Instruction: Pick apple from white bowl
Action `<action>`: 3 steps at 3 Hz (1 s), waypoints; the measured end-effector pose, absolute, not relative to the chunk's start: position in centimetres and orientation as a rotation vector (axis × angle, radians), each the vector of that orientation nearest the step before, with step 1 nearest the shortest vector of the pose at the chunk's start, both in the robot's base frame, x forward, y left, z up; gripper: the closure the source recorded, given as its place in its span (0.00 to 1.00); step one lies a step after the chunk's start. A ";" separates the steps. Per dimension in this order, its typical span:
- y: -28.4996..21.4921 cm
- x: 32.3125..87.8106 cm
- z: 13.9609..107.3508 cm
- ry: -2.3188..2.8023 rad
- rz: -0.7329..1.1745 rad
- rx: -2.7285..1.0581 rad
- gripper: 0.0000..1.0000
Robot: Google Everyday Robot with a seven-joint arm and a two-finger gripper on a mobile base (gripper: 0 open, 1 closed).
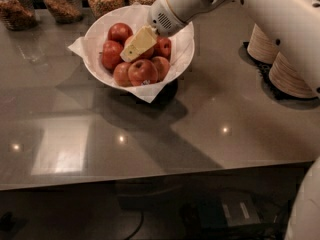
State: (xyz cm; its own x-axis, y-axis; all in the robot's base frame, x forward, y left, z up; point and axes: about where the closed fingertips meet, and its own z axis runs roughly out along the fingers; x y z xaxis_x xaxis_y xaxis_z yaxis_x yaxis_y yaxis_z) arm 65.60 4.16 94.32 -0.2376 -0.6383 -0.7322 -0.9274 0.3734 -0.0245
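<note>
The tool [133, 49] hangs low over the white bowl [94, 31] at the back of the table [160, 134], its pale tip lying across the fruit pile. Whether it's apart or together, I cannot tell. The apple [148, 53] sits mid-pile, half hidden under that tip, with darker red apples [142, 72] crowding round it. Beige bowls [287, 71] are stacked well off to the side.

Glossy grey countertop [165, 134] carries: white bowl [98, 34] at back, left of centre; four glass jars [62, 3] in a row along the back edge behind it; two stacks of beige disposable bowls [287, 76] on a black mat [260, 70], far right. Gripper [136, 45] is down inside the white bowl
</note>
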 end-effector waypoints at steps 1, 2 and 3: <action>4.3 66.0 93.8 1.986 0.561 -1.333 0.22; 4.3 66.4 93.3 2.003 0.558 -1.319 0.26; 3.9 66.6 92.7 2.028 0.547 -1.307 0.31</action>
